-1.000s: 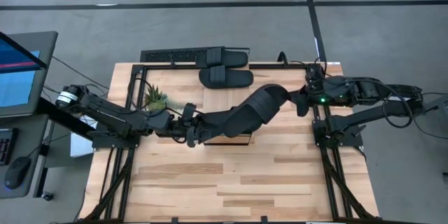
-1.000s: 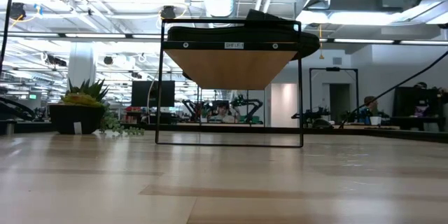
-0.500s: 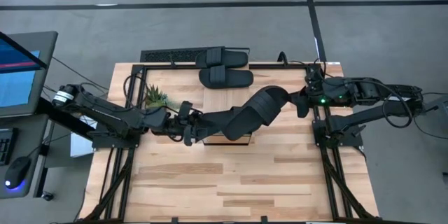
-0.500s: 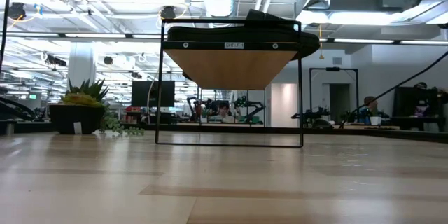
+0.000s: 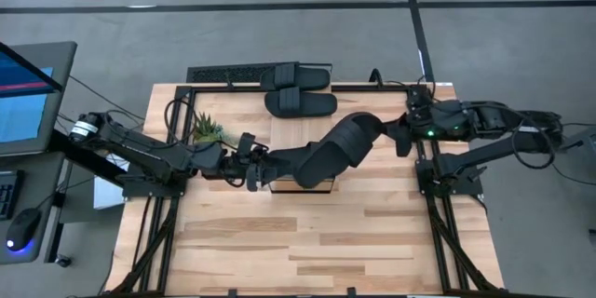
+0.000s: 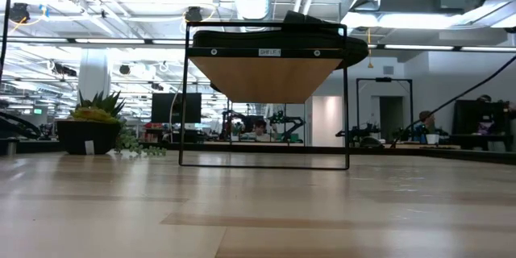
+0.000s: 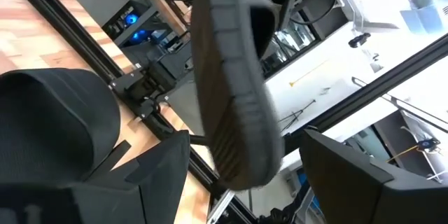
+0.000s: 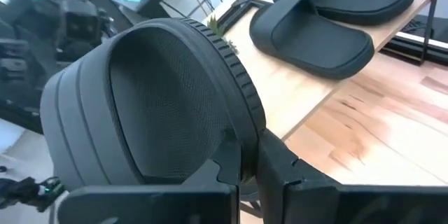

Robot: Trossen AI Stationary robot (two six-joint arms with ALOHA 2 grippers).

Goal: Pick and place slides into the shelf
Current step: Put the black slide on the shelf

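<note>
Three black slides (image 5: pixel 300 90) rest flat (side by side) on the shelf (image 5: pixel 233 74).

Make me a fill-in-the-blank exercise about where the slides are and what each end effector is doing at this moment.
1. Exactly ___ slides lie on the shelf.
2. The left end effector is part open beside a ___.
3. The right end effector grips the fourth slide by its ___.
4. The plant stands nearer the ___ arm.

Missing words: three; slide; sole; left.
</note>
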